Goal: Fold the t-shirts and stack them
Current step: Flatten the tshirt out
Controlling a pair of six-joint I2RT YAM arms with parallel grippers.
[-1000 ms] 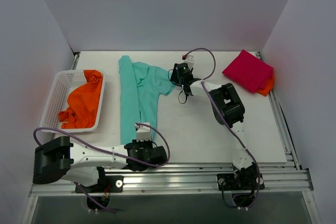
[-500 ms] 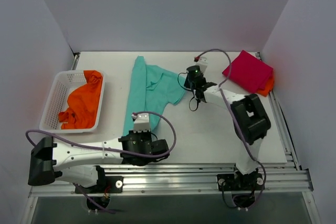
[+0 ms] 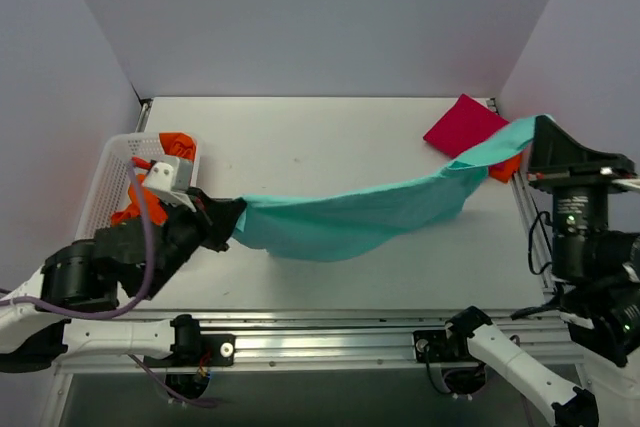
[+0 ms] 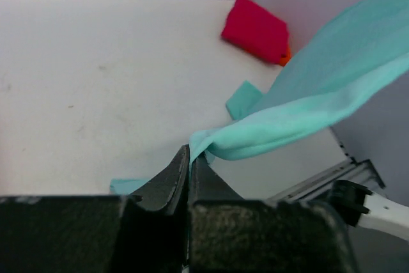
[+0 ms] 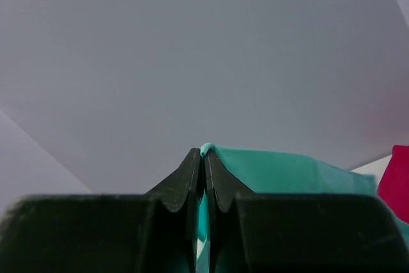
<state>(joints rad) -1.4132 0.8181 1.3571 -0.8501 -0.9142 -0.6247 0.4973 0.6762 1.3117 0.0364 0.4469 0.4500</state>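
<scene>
Across mid-frame we hold the unfolded teal-turquoise cloth t-shirt (image 3: 350, 219), left gripper (image 4: 190, 151) and right gripper (image 5: 204, 153) clamped on its ends; upper right, folded magenta-pink shirt (image 3: 462, 127) tops orange one (image 3: 509, 164); crumpled orange shirt (image 3: 178, 144) waits in white mesh basket (image 3: 115, 152)

You will find the stretched t-shirt (image 3: 350, 222) spanning above the worktop (image 3: 300, 137) from left to right. The basket (image 3: 112, 162) sits at the left, holding a crumpled t-shirt (image 3: 178, 144). The folded t-shirt (image 3: 465, 132) lies far right, atop a lower t-shirt (image 3: 511, 164).
</scene>
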